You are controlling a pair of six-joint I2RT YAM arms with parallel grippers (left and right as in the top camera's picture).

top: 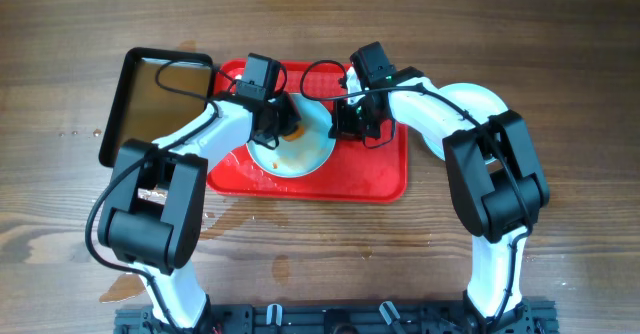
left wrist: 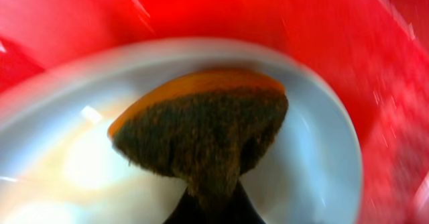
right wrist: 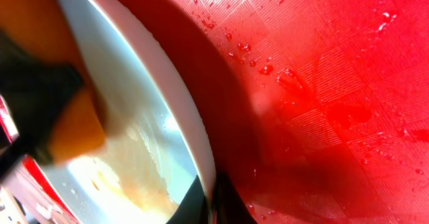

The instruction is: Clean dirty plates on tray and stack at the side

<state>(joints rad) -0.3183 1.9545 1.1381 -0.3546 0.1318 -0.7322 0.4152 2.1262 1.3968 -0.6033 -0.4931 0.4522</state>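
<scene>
Sponge (left wrist: 201,137), clenched in the left hand (top: 284,126), presses on the sauce-streaked plate (top: 300,156) on the red tray (top: 380,174); the right hand (right wrist: 209,204) pinches its rim. Best scrub in small circles while that rim grip steadies it.

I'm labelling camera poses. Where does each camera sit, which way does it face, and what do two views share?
Overhead: fixed above the table, facing straight down at the tray, plate and black pan; left arm and right arm show.
Left wrist: on the left arm, looks past the left gripper at its sponge on the plate; only finger stubs show.
Right wrist: on the right arm, looks along the right gripper pinching the plate's rim, tray beyond.
Shared: both wrist views show sponge, plate and tray.
</scene>
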